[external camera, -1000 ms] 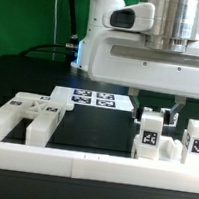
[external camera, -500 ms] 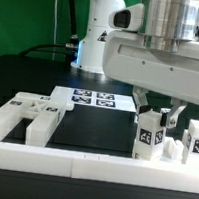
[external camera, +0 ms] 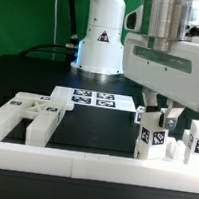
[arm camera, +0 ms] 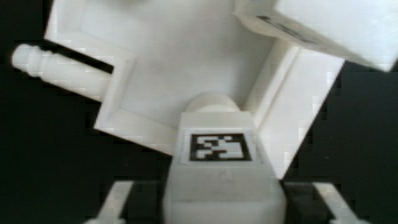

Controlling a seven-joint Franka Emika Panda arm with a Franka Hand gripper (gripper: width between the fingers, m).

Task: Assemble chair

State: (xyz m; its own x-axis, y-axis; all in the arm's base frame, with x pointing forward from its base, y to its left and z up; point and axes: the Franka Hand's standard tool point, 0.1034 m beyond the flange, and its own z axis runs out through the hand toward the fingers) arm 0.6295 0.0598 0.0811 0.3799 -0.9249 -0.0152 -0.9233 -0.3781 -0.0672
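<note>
Gripper (external camera: 158, 116): fingers pinch the top of the tagged chair block (external camera: 150, 139);
Block: slightly tilted, just behind the front rail (external camera: 79, 166), which hides its foot;
Around: second block (external camera: 196, 143) near on the exterior view's right; slotted piece (external camera: 30, 114) well apart on its left; marker board (external camera: 88, 97) behind

Low exterior view, wrist view (closer) share one block (external camera: 151, 137) (arm camera: 217, 150).

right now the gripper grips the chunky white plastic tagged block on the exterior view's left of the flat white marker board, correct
No: the gripper and chunky white tagged block are on the exterior view's right of the marker board, not its left; that view shows it.
</note>
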